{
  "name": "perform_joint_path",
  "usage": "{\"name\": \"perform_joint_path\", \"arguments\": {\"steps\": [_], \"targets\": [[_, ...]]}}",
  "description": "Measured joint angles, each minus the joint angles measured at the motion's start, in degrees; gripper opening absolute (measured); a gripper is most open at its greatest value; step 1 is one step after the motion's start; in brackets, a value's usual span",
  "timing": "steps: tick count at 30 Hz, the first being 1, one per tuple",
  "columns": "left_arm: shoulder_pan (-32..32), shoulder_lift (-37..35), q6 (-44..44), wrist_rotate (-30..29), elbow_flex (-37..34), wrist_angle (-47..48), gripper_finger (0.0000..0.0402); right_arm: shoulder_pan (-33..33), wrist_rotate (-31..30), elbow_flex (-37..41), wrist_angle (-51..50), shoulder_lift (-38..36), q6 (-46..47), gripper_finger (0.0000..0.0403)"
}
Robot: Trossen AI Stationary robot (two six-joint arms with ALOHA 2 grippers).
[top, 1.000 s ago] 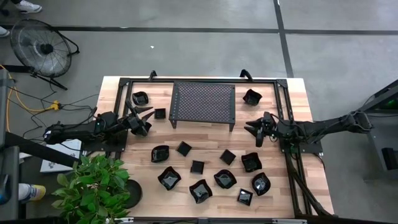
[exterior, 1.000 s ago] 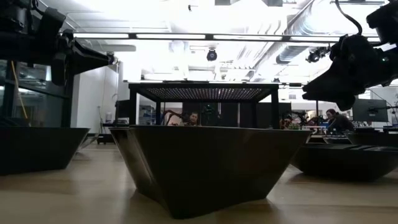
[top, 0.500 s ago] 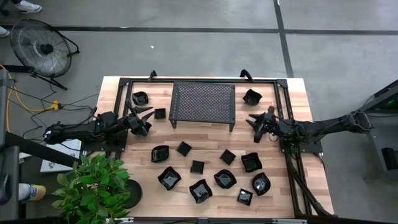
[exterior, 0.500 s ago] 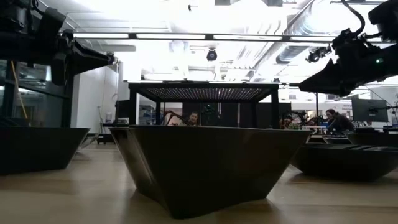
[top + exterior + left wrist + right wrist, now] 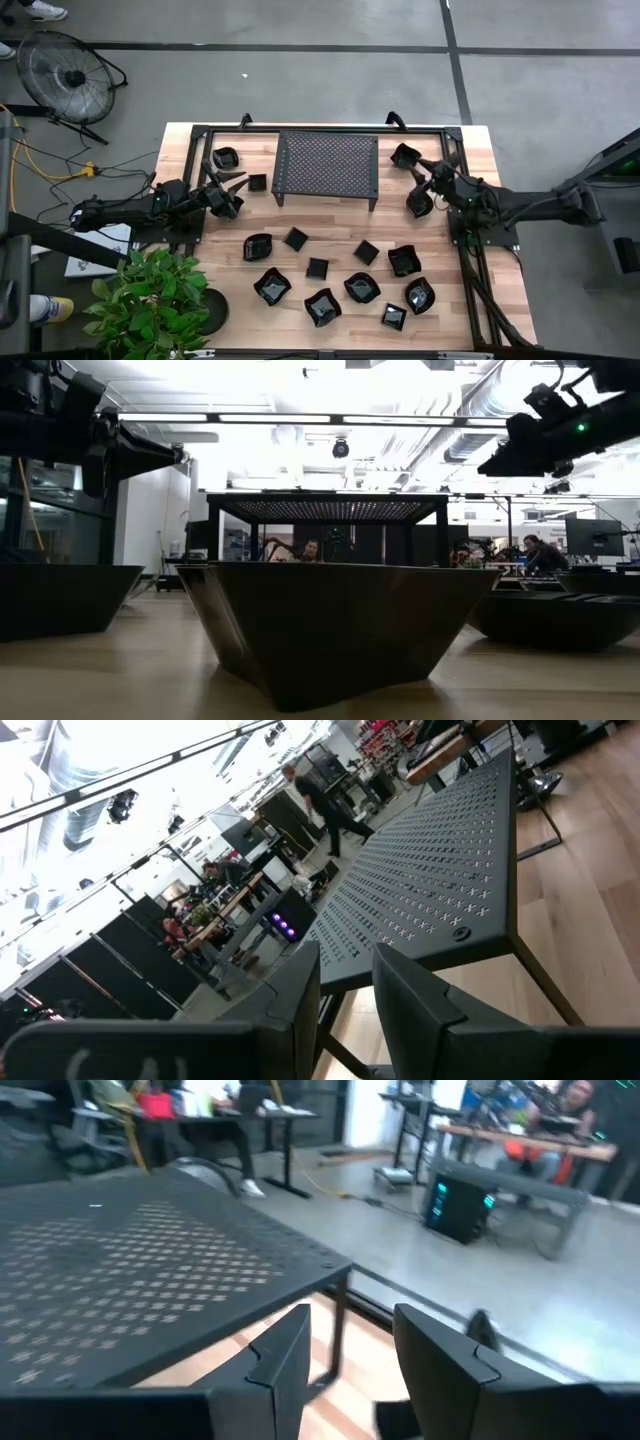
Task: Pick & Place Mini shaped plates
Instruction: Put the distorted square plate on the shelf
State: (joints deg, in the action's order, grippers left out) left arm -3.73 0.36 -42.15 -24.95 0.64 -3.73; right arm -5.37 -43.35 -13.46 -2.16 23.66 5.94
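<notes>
Worktop (image 5: pixel 480 300): pale wood slats, seen whole in the high view; a dark frame runs along its sides.

Mesh rack (image 5: pixel 326 167): black, perforated, standing at upper centre of the high view. Both wrist views look across its top; the low view shows it behind the nearest dish.

Mini shaped plates: glossy black, scattered. Most lie in a cluster (image 5: pixel 345 275) across the lower middle of the high view. Singles: one at upper left (image 5: pixel 226 157), a small square one (image 5: pixel 257 183) just left of the rack, one at upper right (image 5: pixel 403 155). Shapes of the smallest are hard to make out. In the low view one dish (image 5: pixel 340 625) fills the centre and hides most of the others; two more are cut off at the left and right edges.

Left claw (image 5: pixel 232 190): centre-left, beside the small square plate, raised above the worktop in the low view. Fingers (image 5: pixel 415 1005) stand slightly apart, nothing between them.

Right claw (image 5: pixel 420 198): right of the rack, below the upper-right plate. Fingers (image 5: pixel 440 1370) parted, gap empty in its wrist view. The dark shape at its tip in the high view cannot be told from the claw itself.

Potted plant (image 5: pixel 150 295): lower left. Floor fan (image 5: pixel 68 75): upper left.
</notes>
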Motion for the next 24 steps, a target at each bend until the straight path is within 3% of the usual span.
{"name": "perform_joint_path", "arguments": {"steps": [5,10,16,20,24], "targets": [[0.0,0.0,0.0,0.0,0.0,0.0,0.0092,-5.2,2.3,-6.0,-12.2,0.0,7.1,0.014],[0.0,0.0,0.0,0.0,0.0,0.0,0.0092,-10.4,5.4,-12.1,-25.2,0.0,21.8,0.014],[0.0,0.0,0.0,0.0,0.0,0.0,0.0092,-16.2,13.2,-15.7,-32.1,1.4,30.5,0.014],[0.0,0.0,0.0,0.0,0.0,0.0,0.0092,-20.6,20.0,-17.2,-32.4,4.8,30.8,0.014],[0.0,0.0,0.0,0.0,0.0,0.0,0.0092,-25.0,26.9,-19.5,-32.4,10.6,20.3,0.014]]}}
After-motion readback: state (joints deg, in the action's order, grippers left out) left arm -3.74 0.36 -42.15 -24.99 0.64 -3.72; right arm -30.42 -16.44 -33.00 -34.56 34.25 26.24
